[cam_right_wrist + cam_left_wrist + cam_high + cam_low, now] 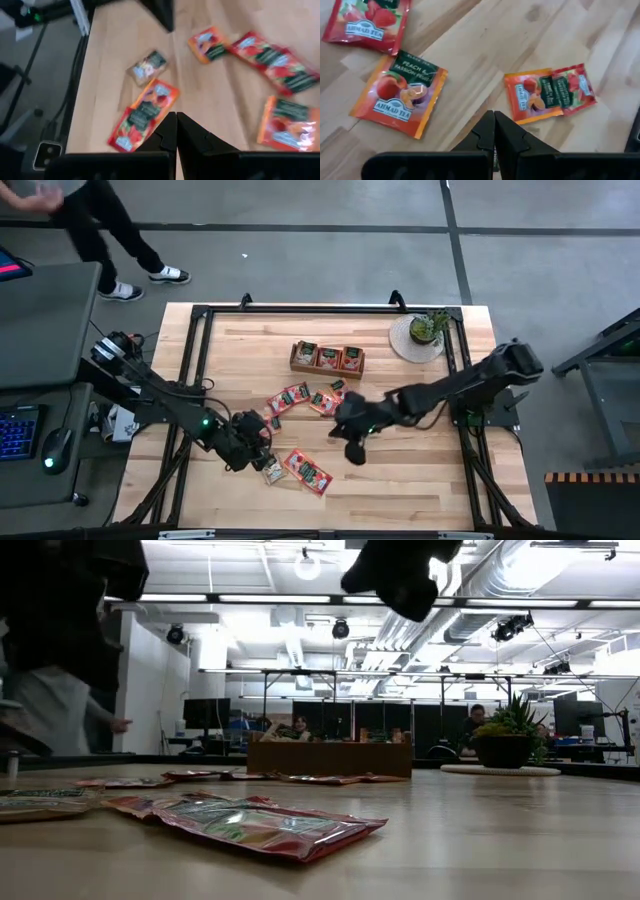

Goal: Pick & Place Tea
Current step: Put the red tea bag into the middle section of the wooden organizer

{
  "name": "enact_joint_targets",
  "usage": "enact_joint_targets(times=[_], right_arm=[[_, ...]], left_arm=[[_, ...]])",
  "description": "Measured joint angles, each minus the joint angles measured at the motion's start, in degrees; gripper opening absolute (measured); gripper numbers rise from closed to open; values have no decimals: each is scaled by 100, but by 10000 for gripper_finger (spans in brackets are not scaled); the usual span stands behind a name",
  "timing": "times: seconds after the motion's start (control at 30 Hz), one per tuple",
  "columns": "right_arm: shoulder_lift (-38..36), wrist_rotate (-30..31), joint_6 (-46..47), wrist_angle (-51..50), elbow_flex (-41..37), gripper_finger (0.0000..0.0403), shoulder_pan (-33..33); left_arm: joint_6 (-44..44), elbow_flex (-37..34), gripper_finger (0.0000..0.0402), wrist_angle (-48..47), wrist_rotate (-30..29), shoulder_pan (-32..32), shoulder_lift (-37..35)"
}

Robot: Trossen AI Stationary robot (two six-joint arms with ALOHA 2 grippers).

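Red-orange tea sachets lie flat and scattered on the wooden table: a cluster (300, 398) mid-table and a pair (306, 470) nearer the front edge. More tea stands in the brown wooden tray (327, 358). My left gripper (258, 450) hovers shut left of the front pair; its wrist view shows a peach sachet (400, 95) and two overlapping sachets (549, 94) beyond the fingertips (495, 125). My right gripper (353, 448) hovers shut right of the front pair, above the table, with a red sachet (145, 115) ahead of its fingertips (176, 125).
A small potted plant (428, 328) sits on a round mat at the far right corner. Black frame rails (200, 330) border the table. A person (100, 230) walks on the floor beyond the far left corner. Bare wood lies at the near right.
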Motion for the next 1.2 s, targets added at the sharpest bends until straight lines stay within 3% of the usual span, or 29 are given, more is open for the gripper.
enact_joint_targets(times=[0.27, 0.4, 0.7, 1.2], right_arm=[[1008, -342, -205, -48, 790, 0, 188], [1270, -451, -253, -194, 787, 0, 282], [1799, -410, -211, 17, 795, 0, 935], [2117, 539, 961, 590, 801, 0, 1165]], left_arm=[[-175, 18, 1, 491, 168, 4, 50], [-692, 17, 1, 488, 159, -33, 87], [-973, 20, 1, 772, 344, -31, 542], [-353, 22, 1, 2541, 478, -33, 1347]])
